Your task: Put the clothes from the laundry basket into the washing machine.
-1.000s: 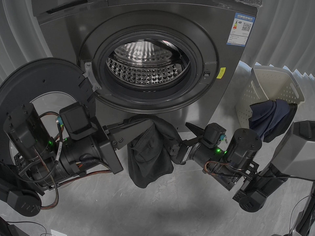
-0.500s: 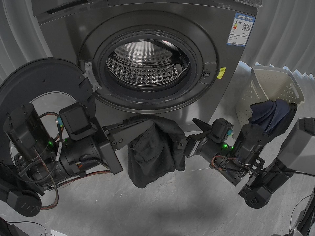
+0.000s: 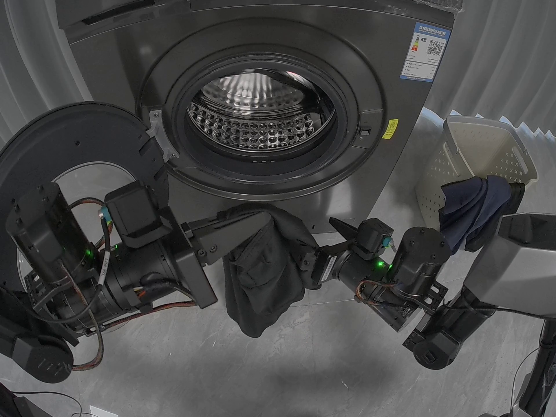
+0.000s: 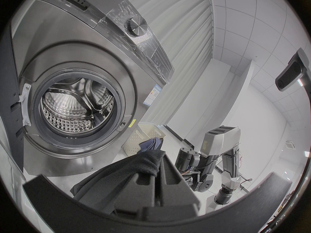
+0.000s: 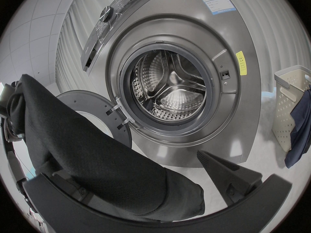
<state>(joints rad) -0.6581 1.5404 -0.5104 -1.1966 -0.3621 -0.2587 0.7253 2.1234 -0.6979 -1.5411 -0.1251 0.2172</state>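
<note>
Holds black garment in L gripper, fingers pressed together on its top fold. Lets it hang w/ long axis vertical: top bunched at the fingertips, loose end pointing at floor. Hangs it just below washer opening, outside drum. Has R gripper spread wide beside the cloth, one finger under a fold, other bare & clear, clamping nothing. Leaves door swung open at left, basket right of washer w/ navy cloth over its rim.
</note>
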